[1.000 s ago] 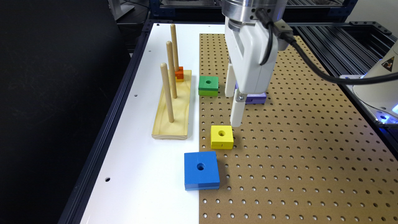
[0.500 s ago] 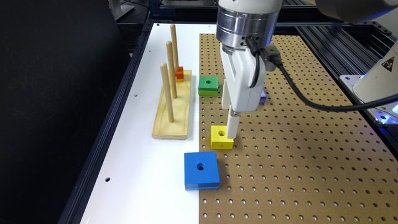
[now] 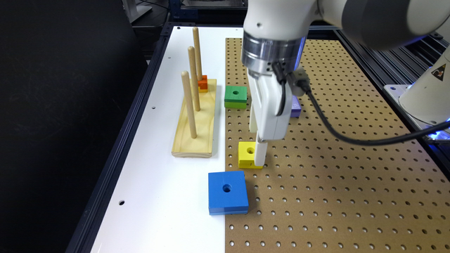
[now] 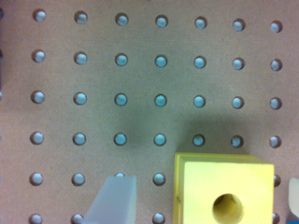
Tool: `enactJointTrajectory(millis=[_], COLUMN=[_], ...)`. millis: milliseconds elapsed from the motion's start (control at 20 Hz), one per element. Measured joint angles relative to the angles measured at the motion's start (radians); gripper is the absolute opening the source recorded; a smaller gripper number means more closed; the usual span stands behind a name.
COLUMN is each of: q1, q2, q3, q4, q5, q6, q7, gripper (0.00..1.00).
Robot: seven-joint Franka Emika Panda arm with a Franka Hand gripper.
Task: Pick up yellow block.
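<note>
The yellow block (image 3: 247,155) is a bright square with a round centre hole, lying flat on the brown pegboard (image 3: 334,175). My gripper (image 3: 256,141) is lowered straight over it, with a finger tip reaching down beside the block's edge on the exterior view's right. In the wrist view the yellow block (image 4: 223,188) lies between my two pale fingers (image 4: 113,200). A clear gap separates it from one finger, and the other finger only peeks in at the frame's edge. The gripper (image 4: 203,201) stands open around the block.
A large blue block (image 3: 227,192) lies just in front of the yellow one. A green block (image 3: 235,96) and a purple block (image 3: 296,107) lie further back. The pale wooden peg base (image 3: 195,123) with three upright pegs stands on the white strip, a small orange block (image 3: 203,83) on it.
The arm has come almost straight down over the yellow block, and its fingers now straddle that block.
</note>
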Motion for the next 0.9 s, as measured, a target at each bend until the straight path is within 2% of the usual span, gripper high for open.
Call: enactJointTrajectory(millis=[500,900], q1=[0.001,0.008], q2=[0.004,0.004], q3=[-0.001,0.000], q4=[0.011,0.013], q5=[-0.0017,-0.0017], q6=[0.000,0.000], q7=[0.000,0.001], gripper=[1.00,1.00])
